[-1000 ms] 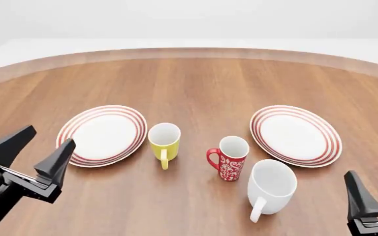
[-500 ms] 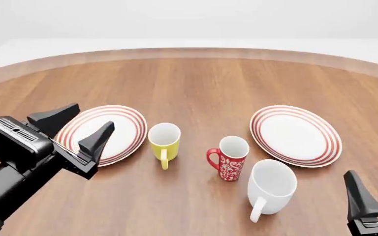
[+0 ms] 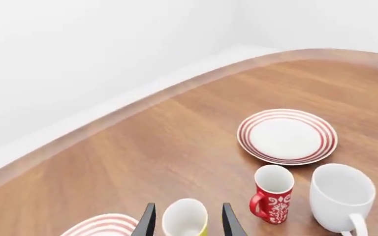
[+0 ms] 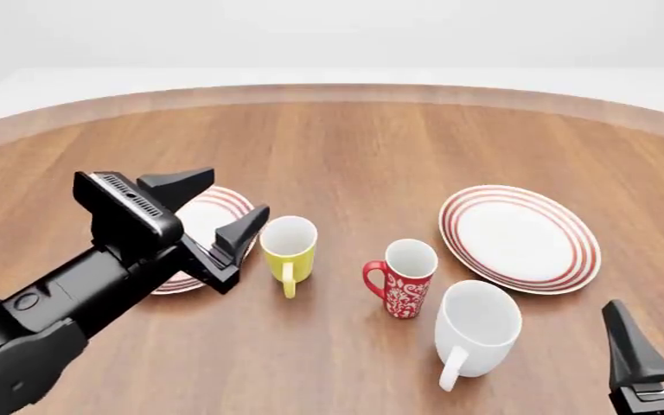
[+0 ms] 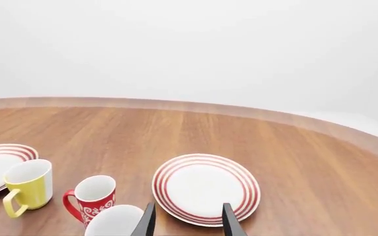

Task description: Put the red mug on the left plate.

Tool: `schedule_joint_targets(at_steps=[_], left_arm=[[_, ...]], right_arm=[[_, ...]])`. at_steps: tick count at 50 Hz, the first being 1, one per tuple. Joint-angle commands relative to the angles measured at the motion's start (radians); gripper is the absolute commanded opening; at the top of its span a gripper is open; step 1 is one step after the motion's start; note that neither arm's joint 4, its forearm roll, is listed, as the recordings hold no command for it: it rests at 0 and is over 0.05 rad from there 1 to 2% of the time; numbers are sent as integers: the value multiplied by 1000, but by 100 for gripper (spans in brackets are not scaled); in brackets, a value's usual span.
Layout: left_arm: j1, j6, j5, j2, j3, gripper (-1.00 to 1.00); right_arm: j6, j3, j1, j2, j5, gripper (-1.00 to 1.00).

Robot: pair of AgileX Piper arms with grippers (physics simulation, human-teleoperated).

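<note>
The red mug (image 4: 405, 278) with white swirls stands upright mid-table, handle to the left; it also shows in the left wrist view (image 3: 272, 194) and the right wrist view (image 5: 92, 196). The left plate (image 4: 207, 216) lies left of the yellow mug and is largely hidden under my left arm; its edge shows in the left wrist view (image 3: 100, 226). My left gripper (image 4: 238, 192) is open and empty above that plate's right side, left of the yellow mug. My right gripper (image 4: 660, 333) is open and empty at the near right, apart from all the mugs.
A yellow mug (image 4: 288, 251) stands between the left plate and the red mug. A bigger white mug (image 4: 476, 328) stands just right of and nearer than the red mug. The right plate (image 4: 520, 238) lies at the right. The table's curved edge (image 4: 332, 91) runs along the back.
My left arm has swung from the near left corner forward and right, over the left plate and towards the yellow mug. Its jaws stay open. The right arm and the mugs have not moved.
</note>
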Motion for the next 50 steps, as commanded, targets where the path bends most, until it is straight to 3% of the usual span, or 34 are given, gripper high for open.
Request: schedule_joint_targets(at_steps=[1,33,44,45,50], left_arm=[[-38,10,14,92,-72,100],[-143,33,97,220,-165,100],[-197,28,120,273,-195,100],[-251,37,137,352,-221,100],[-258,29,137,360,-223,100]], right_arm=[[-2,0,2,0,1,100],[-14,1,8,0,-2,100],[-17,0,11,0,-2,100],[-16,1,9,0,-2,100],[-16,0,8,0,-2,100]])
